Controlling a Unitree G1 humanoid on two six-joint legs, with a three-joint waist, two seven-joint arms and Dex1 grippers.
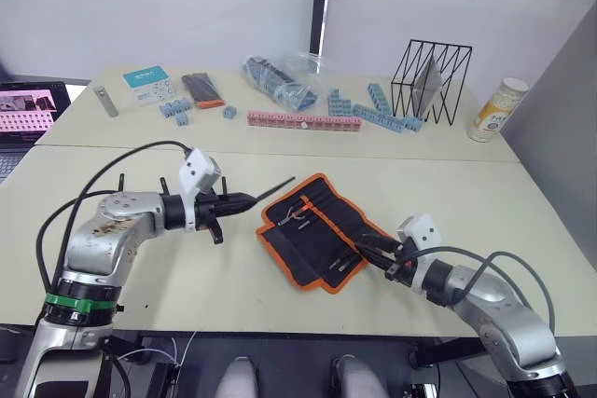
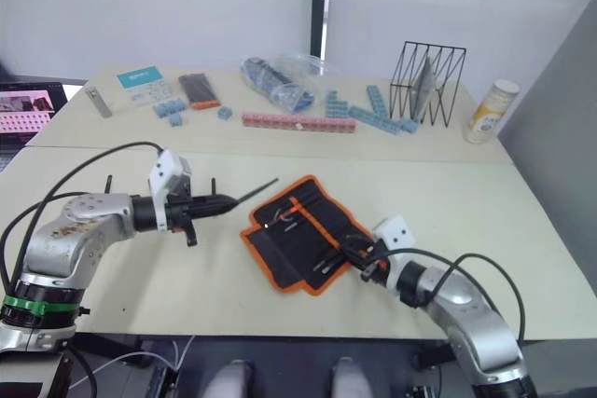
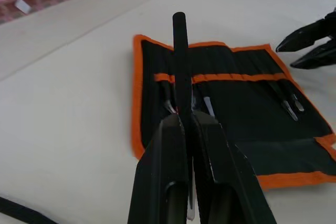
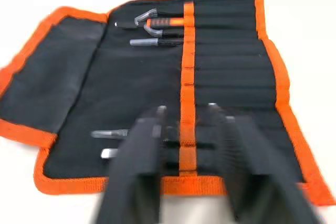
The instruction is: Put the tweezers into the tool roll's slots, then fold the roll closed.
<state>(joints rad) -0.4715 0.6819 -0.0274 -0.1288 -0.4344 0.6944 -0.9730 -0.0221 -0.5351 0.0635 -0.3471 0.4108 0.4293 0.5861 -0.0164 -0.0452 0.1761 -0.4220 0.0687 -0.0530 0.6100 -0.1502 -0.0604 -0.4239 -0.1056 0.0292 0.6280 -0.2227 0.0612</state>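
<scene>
While the tips of the stowed tweezers [image 4: 113, 134] peek out of the slots [image 4: 220, 77], their bodies are hidden under the fabric and I cannot count them with certainty. I see the tool roll [image 1: 322, 228] lying open and flat on the bench [image 1: 448, 193], black inside with orange edging and an orange band across the pockets. My left end effector [image 1: 244, 199] is clenched on one slim black tweezer [image 3: 181, 61], held above the bench just left of the roll, blunt end toward it. My right end effector [image 1: 373, 254] sits at the roll's near right edge, fingers [image 4: 142, 145] parted and grasping nothing; their tips are blurred in the wrist view.
</scene>
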